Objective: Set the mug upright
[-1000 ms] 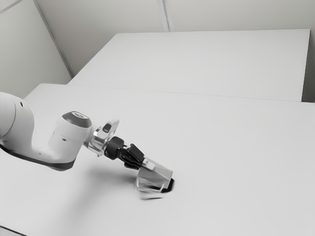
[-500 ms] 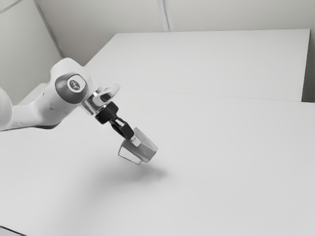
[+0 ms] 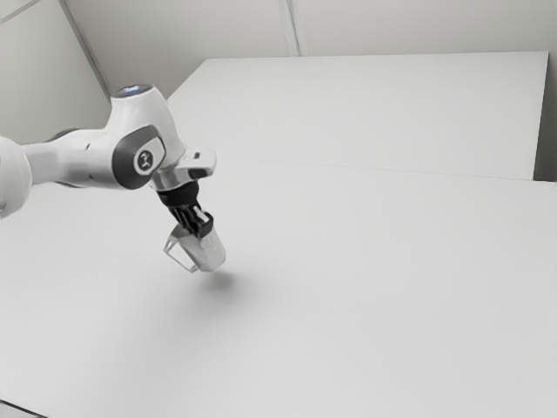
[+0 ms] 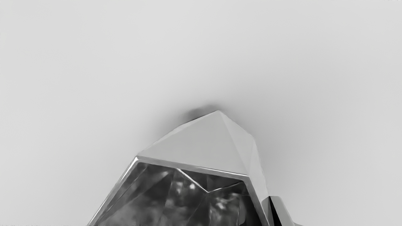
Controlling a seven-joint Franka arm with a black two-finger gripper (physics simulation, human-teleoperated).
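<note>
I saw the black gripper [image 3: 204, 232] pinching a tilted, faceted mug [image 3: 209, 252] (glossy-rimmed, dark and mirrory inside), angular handle [image 3: 178, 261] jutting, above the smooth, pale table [image 3: 392, 305].

Mug [image 3: 208, 252] (tilted) in the hand [image 3: 199, 230], above the table [image 3: 392, 296]

The mug [image 4: 194, 150] looks matt outside, glossy metal inside.
</note>
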